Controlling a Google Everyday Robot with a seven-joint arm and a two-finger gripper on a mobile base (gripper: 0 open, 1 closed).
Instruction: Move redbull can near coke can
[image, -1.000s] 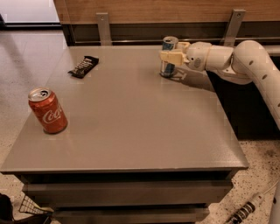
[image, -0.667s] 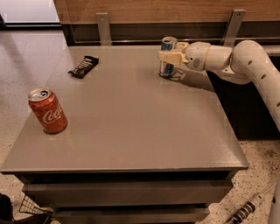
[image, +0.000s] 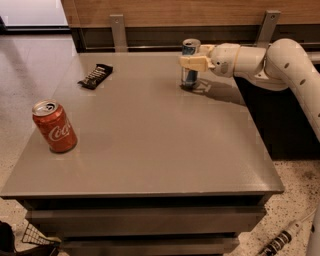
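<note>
The redbull can (image: 189, 77), slim, blue and silver, stands upright near the far right edge of the grey table (image: 160, 150). My gripper (image: 190, 62) reaches in from the right and is shut around the can's middle, one cream finger (image: 195, 63) crossing its front. The can's base is at the table surface. The coke can (image: 54, 127), red with white script, stands upright near the table's left edge, far from the redbull can.
A dark snack bar (image: 96, 76) lies on the far left part of the table. A wooden wall with metal brackets (image: 119, 31) runs behind the table. My white arm (image: 285, 65) spans the table's far right corner.
The gripper and the redbull can have shifted very slightly to the left. The coke can and snack bar have not moved.
</note>
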